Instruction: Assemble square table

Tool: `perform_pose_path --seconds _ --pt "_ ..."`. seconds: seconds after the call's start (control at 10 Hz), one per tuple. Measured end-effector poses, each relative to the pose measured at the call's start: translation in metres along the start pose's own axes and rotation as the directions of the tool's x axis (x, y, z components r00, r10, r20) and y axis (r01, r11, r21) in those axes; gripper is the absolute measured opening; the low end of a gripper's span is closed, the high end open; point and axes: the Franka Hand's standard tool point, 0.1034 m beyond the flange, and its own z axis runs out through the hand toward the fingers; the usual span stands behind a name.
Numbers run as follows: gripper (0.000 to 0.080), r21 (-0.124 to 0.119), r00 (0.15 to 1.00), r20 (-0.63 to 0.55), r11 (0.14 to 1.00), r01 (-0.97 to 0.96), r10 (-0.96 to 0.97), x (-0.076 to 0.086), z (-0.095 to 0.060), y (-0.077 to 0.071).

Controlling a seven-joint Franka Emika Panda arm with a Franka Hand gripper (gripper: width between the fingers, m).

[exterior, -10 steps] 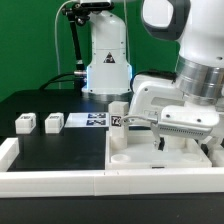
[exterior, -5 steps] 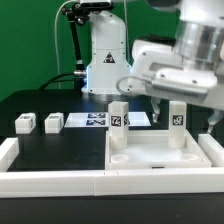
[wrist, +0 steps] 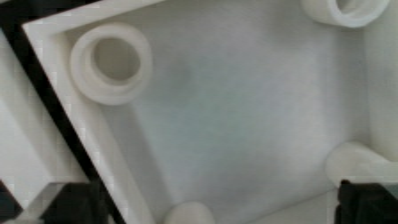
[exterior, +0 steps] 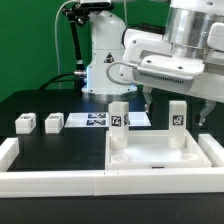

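Observation:
The square table's white tray-like tabletop lies at the exterior view's lower right. Two tagged white legs stand upright in it, one at the back left and one at the back right. Two loose leg blocks sit on the black table at the left. My gripper hangs open above the tabletop, holding nothing, with its fingers clear of both legs. In the wrist view the gripper looks down on the tabletop and a round socket.
The marker board lies flat behind the tabletop, between the loose blocks and the left leg. A long white border rail runs along the front and turns up the left side. The robot base stands at the back.
My gripper has risen from low over the tabletop's right side and shifted toward the exterior view's left. The right leg it covered now stands free.

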Motion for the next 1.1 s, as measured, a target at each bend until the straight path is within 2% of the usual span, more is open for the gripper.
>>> perform_pose_path --seconds 0.2,0.3,0.4,0.6,0.8,1.1 --pt "0.0649 -0.006 0.992 -0.004 0.992 -0.128 0.128 -0.001 0.001 -0.001" --pt "0.0649 -0.03 0.978 -0.022 0.978 -0.209 0.208 -0.004 0.006 -0.011" --pt "0.0649 -0.03 0.941 -0.032 0.941 -0.338 0.337 -0.007 0.008 -0.022" --pt "0.0649 -0.028 0.865 -0.033 0.865 -0.502 0.501 -0.015 0.009 -0.032" --pt "0.0649 -0.022 0.757 -0.035 0.757 -0.653 0.652 -0.017 0.008 -0.035" --pt "0.0649 -0.013 0.642 -0.042 0.642 -0.766 0.765 -0.015 0.009 -0.033"
